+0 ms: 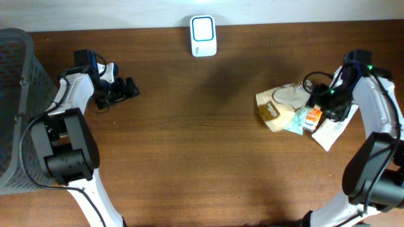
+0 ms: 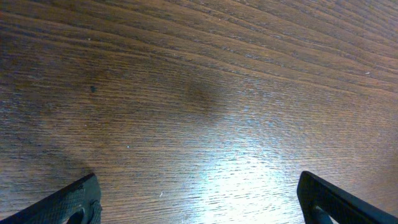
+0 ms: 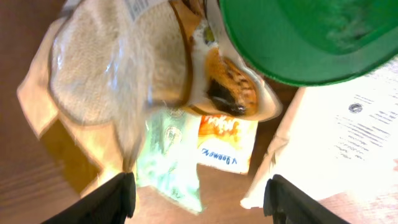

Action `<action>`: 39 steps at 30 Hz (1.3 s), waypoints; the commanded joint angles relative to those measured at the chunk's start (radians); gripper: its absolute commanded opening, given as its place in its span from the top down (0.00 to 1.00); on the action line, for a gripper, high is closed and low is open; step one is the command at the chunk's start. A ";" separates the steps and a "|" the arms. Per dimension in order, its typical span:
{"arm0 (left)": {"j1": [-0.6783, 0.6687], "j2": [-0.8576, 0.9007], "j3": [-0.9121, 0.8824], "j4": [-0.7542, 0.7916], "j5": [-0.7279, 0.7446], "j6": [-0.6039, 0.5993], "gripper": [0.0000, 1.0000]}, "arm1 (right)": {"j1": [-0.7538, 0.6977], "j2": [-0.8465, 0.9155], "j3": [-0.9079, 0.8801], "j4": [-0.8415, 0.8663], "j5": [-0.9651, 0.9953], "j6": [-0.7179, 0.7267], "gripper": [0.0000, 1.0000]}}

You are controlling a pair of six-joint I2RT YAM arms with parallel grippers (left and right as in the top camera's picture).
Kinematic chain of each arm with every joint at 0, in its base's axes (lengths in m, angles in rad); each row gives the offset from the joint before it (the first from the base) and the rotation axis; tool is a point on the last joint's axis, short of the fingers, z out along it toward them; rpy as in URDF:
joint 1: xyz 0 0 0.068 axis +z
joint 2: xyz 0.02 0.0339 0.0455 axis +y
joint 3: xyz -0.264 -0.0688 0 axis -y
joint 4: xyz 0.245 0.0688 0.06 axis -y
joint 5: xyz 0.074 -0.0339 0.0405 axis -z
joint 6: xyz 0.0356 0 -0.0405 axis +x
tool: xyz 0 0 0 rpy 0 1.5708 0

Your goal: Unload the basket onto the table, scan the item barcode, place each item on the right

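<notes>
The right tool point(image 3: 200, 198) hangs just above a heap of snack packets point(image 1: 284, 108) at the desk's point(image 1: 202, 157) right side, its fingers spread and gripping nothing. The left tool point(image 2: 199, 198) gapes wide over wood, well apart from the white scanner point(image 1: 203, 36) at the far edge.

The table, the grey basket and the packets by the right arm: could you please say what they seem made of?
Table: wood or wood-look laminate, brown grain lines, faint sheen under the light. Basket: smooth, solid grey plastic. Packets: thin glossy plastic film, crinkled, partly see-through.
</notes>
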 commanded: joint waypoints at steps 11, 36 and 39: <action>0.011 0.030 -0.023 -0.009 -0.035 0.008 0.01 | 0.125 -0.497 0.312 -0.354 -0.057 -0.068 0.13; 0.011 0.030 -0.023 -0.009 -0.035 0.008 0.01 | 0.131 -1.163 0.013 -0.282 0.039 -0.148 0.02; 0.011 0.030 -0.023 -0.009 -0.035 0.008 0.01 | 0.167 -1.304 -0.264 0.022 0.036 -0.148 0.02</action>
